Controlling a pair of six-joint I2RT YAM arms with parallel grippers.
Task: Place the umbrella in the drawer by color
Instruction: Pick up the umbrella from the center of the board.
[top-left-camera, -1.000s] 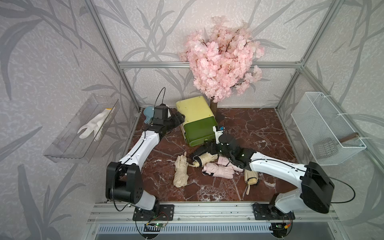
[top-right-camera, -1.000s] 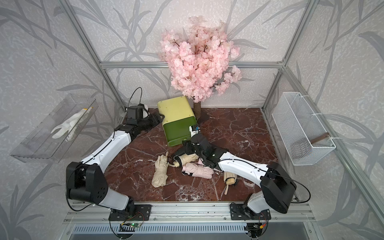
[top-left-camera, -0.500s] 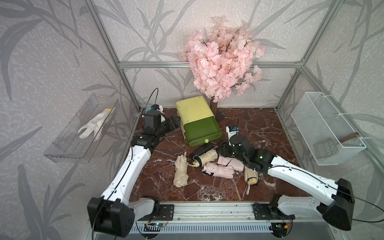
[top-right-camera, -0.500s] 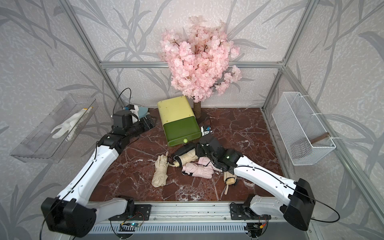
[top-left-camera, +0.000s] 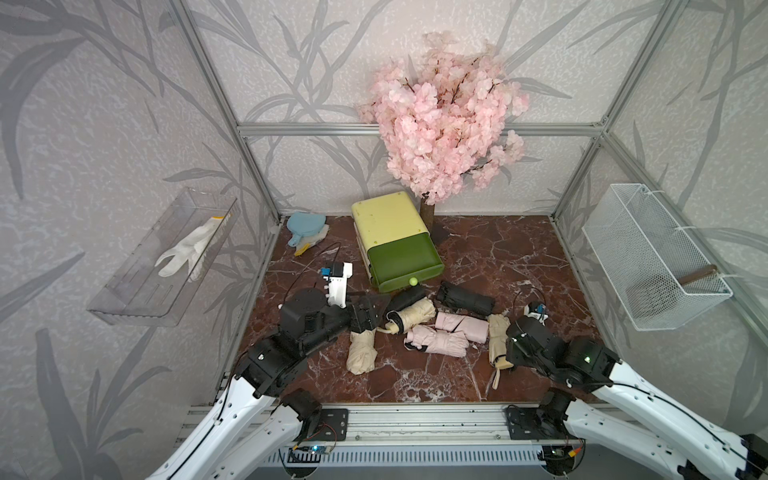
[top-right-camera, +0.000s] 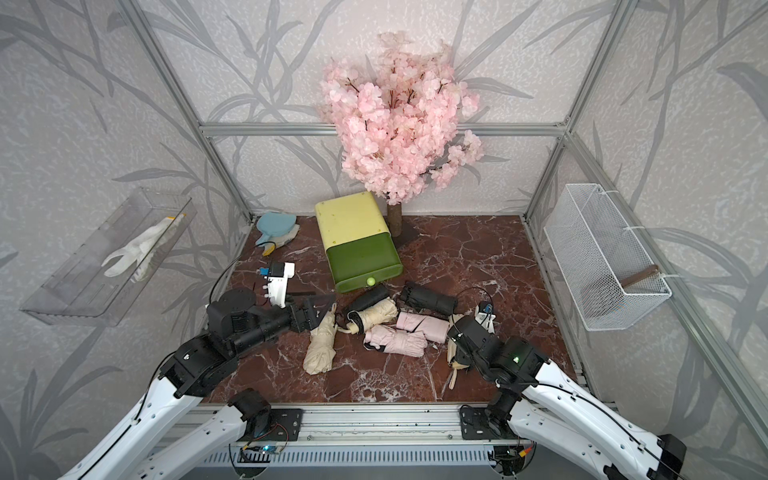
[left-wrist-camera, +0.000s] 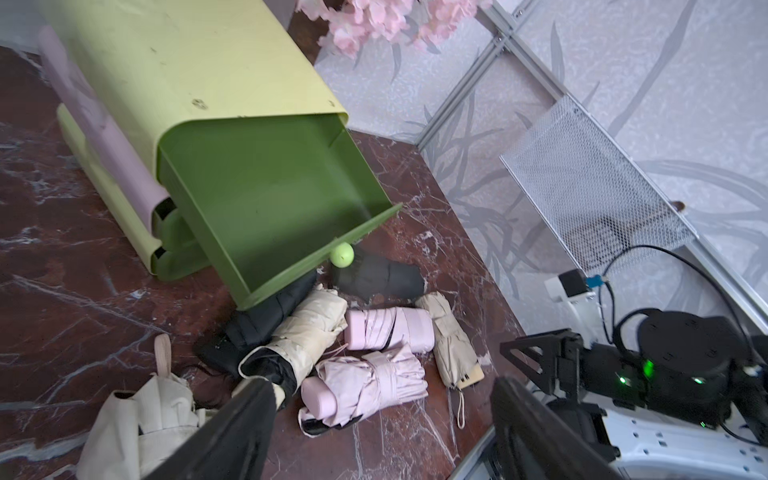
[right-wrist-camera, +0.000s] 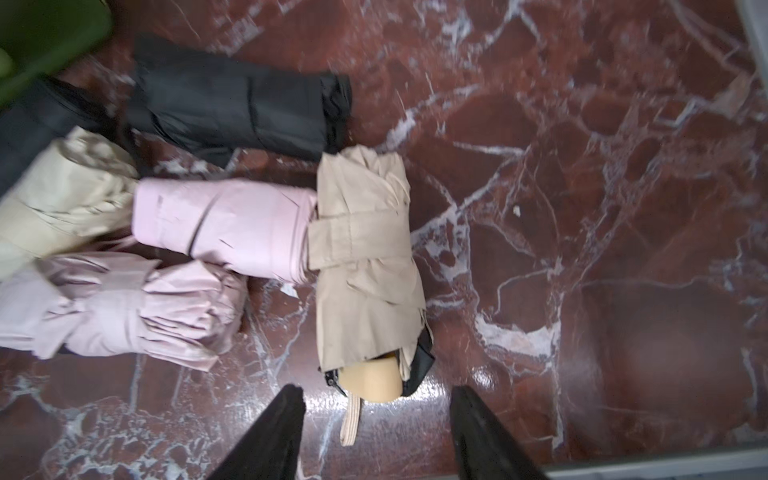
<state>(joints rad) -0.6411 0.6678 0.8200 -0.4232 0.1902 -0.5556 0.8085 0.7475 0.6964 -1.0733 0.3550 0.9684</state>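
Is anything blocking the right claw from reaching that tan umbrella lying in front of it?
Nothing visible does. The right gripper is open, and the tan umbrella lies just ahead on the marble, handle end nearest. A pink umbrella butts against its side, not in between.

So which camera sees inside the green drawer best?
The left wrist view: it looks into the open green drawer, showing floor and walls. Both top views see it small, from above. The right wrist view catches only a blurry corner.
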